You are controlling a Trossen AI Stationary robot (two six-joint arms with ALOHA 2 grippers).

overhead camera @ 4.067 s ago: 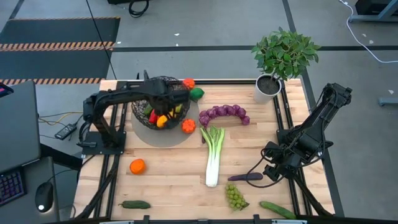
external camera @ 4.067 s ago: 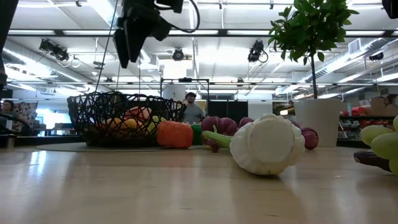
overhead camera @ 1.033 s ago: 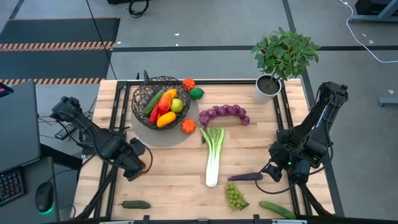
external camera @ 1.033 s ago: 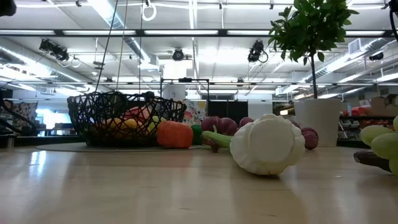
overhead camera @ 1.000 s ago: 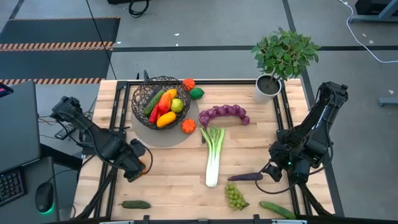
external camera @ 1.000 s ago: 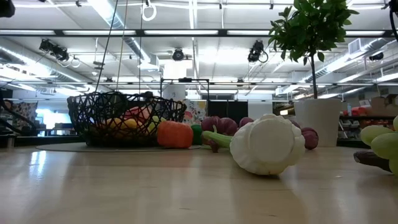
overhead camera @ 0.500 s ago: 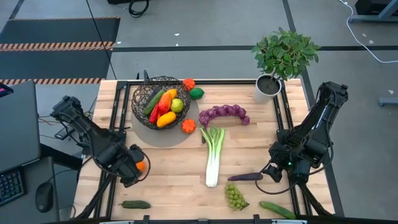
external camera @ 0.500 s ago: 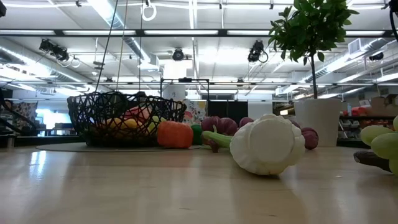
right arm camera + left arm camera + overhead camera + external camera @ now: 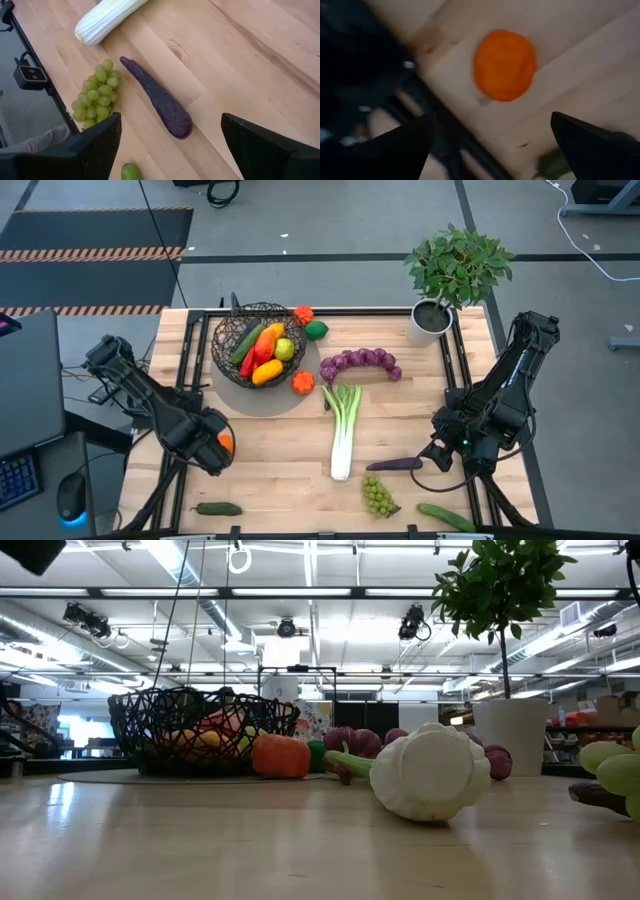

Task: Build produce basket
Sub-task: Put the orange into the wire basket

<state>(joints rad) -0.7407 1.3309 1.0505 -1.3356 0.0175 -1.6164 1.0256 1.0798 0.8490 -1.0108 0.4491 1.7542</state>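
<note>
While the left gripper (image 9: 212,450) hovered wide open over the orange (image 9: 504,65), nothing was held. Beside the aubergine (image 9: 158,98), the right gripper (image 9: 440,455) waited, also open and empty.

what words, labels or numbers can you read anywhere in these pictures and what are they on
None: no readable text in any view.
The dark wire mesh basket, the white plant pot and the pale wooden table carry no visible lettering.
Boxes and signs in the room behind the table in the low view are too small to read.

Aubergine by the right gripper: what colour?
Dark purple aubergine; clearest in the right wrist view.
</note>
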